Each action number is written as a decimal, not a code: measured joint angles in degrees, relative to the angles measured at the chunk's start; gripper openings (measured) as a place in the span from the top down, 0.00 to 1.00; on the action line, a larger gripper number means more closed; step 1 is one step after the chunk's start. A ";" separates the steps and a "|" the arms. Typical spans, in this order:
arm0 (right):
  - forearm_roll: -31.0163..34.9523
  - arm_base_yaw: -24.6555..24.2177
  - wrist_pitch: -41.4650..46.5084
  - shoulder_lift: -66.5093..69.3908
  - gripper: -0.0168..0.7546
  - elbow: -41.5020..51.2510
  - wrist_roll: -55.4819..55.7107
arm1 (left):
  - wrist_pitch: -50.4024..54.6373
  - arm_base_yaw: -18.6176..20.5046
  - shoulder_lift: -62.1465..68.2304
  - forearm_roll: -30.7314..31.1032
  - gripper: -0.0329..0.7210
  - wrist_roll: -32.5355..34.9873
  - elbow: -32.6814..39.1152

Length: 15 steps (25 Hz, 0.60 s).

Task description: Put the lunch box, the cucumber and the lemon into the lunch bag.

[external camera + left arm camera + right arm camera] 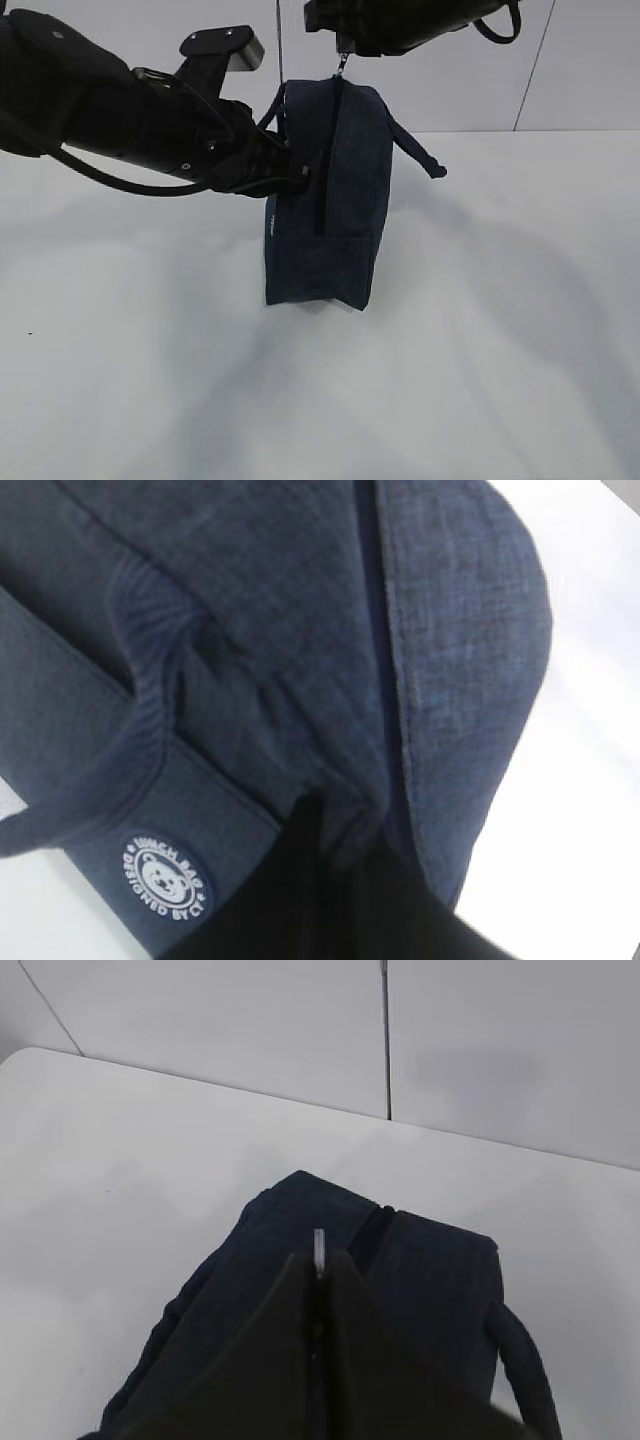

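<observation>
Two pincers hold the lunch bag (pixel 325 195) upright above the counter (pixel 500 350): left pincer (pixel 295 175) clenched on its side, right pincer (pixel 318 1270) clenched on the zipper pull (pixel 319 1250). Zipping appears underway; next, continue the pull.

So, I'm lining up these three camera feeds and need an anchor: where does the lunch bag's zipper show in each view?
Exterior view: the zipper runs as a dark vertical line down the near face of the lunch bag, centre frame.
Left wrist view: a dark seam upper centre-right, running top to bottom.
Right wrist view: a short dark slit just above the right gripper.
Shared landmark: the navy fabric itself.
</observation>
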 joint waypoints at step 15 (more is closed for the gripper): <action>0.00 -1.29 -0.48 6.19 0.98 -5.74 0.00 | 2.15 0.00 0.00 0.43 0.97 0.00 0.13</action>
